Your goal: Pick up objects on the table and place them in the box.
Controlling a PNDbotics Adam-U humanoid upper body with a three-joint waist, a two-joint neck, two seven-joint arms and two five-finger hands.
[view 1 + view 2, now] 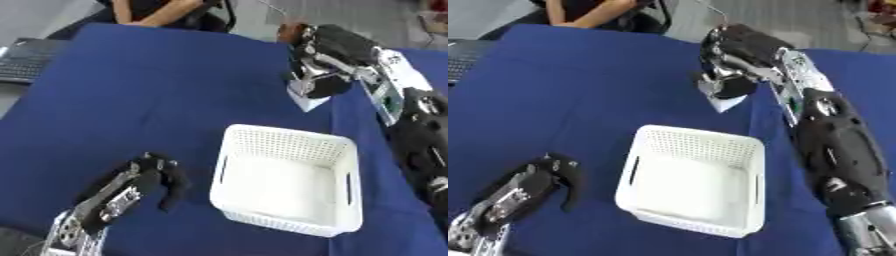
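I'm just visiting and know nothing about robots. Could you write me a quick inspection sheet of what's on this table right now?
Surface: blue tablecloth, lying askew in view.
Job's things: white perforated basket near the middle, nothing seen inside; a small white object is held just beyond it, in the right hand.
Clutter: nothing seen on the cloth.
Hands: right hand curled over the white object; it is lifted off the cloth. Left hand is held above the table at lower left, fingers curled, holding nothing.
Cables: nothing seen.
Surroundings: a laptop at the far left edge; grey floor beyond the table.
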